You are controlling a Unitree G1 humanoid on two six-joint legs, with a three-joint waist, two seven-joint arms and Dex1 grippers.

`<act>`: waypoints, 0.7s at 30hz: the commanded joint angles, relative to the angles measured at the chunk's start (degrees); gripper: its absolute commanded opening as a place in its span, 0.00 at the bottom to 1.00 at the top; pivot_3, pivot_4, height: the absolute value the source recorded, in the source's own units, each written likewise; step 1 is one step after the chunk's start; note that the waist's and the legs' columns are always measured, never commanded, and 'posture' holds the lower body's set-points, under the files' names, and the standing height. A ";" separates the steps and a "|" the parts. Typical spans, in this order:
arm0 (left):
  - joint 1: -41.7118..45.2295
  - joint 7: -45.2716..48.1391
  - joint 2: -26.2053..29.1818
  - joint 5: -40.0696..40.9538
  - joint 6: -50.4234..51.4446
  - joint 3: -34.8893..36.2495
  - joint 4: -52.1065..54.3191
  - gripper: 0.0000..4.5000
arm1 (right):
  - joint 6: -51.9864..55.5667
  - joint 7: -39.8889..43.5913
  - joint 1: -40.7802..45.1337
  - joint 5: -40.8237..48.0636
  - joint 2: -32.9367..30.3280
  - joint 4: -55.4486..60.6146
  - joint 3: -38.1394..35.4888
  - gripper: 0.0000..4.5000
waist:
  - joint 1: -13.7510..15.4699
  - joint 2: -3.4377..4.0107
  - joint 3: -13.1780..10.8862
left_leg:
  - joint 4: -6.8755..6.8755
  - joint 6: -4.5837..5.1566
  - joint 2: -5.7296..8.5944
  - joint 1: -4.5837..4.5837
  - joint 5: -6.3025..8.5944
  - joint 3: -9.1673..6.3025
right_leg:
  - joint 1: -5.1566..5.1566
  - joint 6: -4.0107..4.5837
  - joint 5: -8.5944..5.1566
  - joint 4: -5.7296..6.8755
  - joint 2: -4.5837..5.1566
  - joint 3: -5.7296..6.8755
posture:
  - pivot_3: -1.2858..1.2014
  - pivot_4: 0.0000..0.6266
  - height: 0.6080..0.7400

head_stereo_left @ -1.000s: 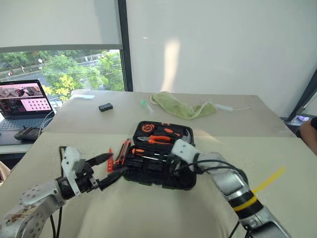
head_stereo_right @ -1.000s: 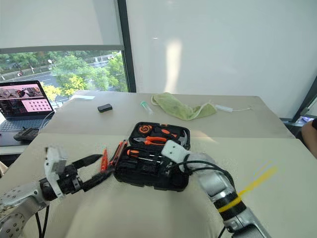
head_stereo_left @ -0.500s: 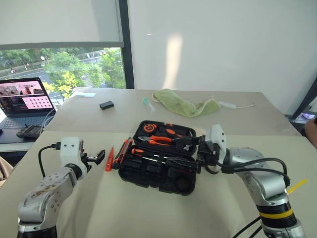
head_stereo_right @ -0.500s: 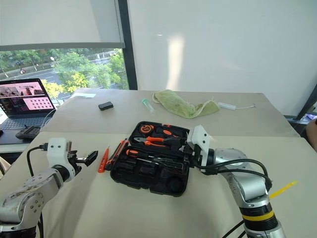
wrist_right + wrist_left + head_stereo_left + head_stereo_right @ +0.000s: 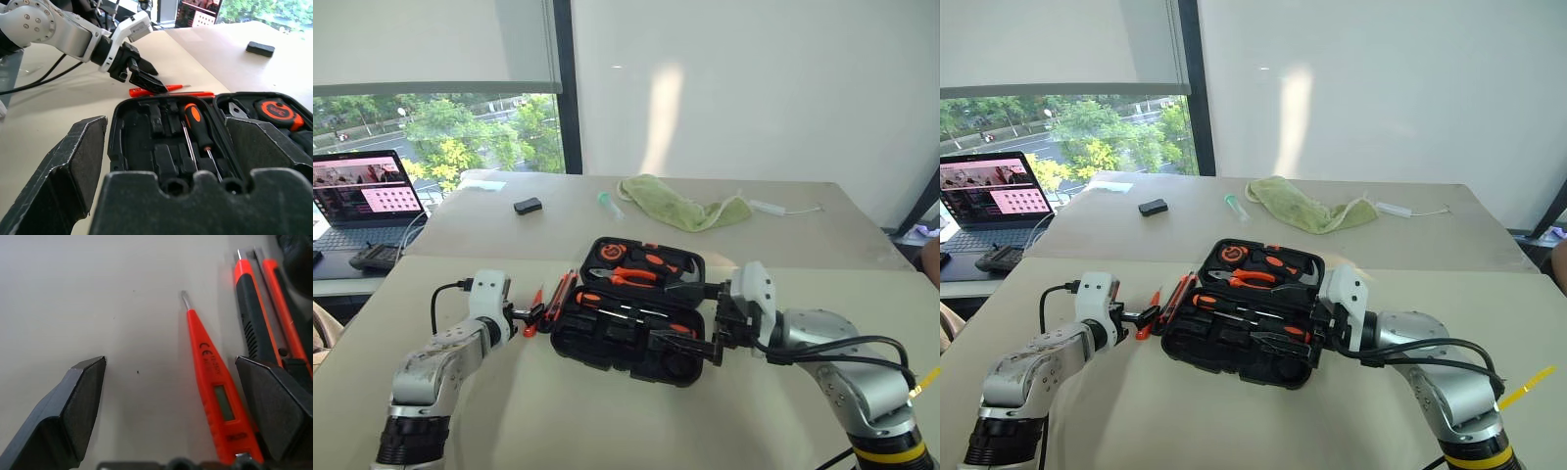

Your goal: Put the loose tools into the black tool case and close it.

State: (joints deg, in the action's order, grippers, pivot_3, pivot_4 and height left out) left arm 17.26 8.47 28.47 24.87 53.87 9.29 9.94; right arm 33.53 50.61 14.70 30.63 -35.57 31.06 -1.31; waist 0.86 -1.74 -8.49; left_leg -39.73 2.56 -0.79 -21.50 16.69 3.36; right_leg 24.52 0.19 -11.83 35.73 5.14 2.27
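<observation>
case: black tool case (image 5: 631,323) lies open on the beige table (image 5: 607,421), near the middle, lid half on the far side, tray half on the near side.
lid half: pliers (image 5: 628,279), tape measure (image 5: 610,253) and a hammer head (image 5: 687,266) sit in their slots.
tray half: two orange-and-black screwdrivers lie in moulded slots; other slots beside them show bare black plastic.
tester pen: slim orange tester pen (image 5: 213,394) flat on the table just left of the case, metal tip pointing away from the left gripper.
knife: orange-black utility knife (image 5: 253,316) lies right beside the pen, between pen and case, roughly parallel to it.
left gripper: left gripper (image 5: 173,401) low over the table at the pen's butt end, jaws spread wide, nothing pinched. One finger (image 5: 276,404) sits over the knife side, the other (image 5: 78,404) over bare table; the pen lies between them, nearer the knife-side finger. Can't tell if the tips touch the table.
right gripper: right gripper (image 5: 690,315) at the case's right edge, pointing left across the tray, jaws spread, holding nothing.
far table: green cloth (image 5: 680,209), small black box (image 5: 528,206), well apart from the case.
left side: open laptop (image 5: 364,196) on a separate desk by the window.
</observation>
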 commanded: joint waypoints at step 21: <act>2.48 36.59 8.07 13.21 -6.82 2.12 5.42 0.11 | -4.95 -0.04 -7.61 8.43 -2.40 8.58 -7.37 1.00 | 0.36 -0.40 -0.24 | -0.20 -0.06 0.01 -0.64 -0.10 -0.10 | 0.49 0.01 -0.01 0.12 -0.43 0.13 | 0.52 0.24 1.00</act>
State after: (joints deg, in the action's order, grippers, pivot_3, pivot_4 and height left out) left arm 18.12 36.68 34.52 36.33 49.14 14.16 14.19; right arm 31.04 50.36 7.49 37.50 -38.10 37.32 -5.96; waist 1.21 -2.13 -8.74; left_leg -39.94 2.50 -0.77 -22.14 16.60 3.29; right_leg 25.03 0.20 -11.83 35.84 4.58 2.39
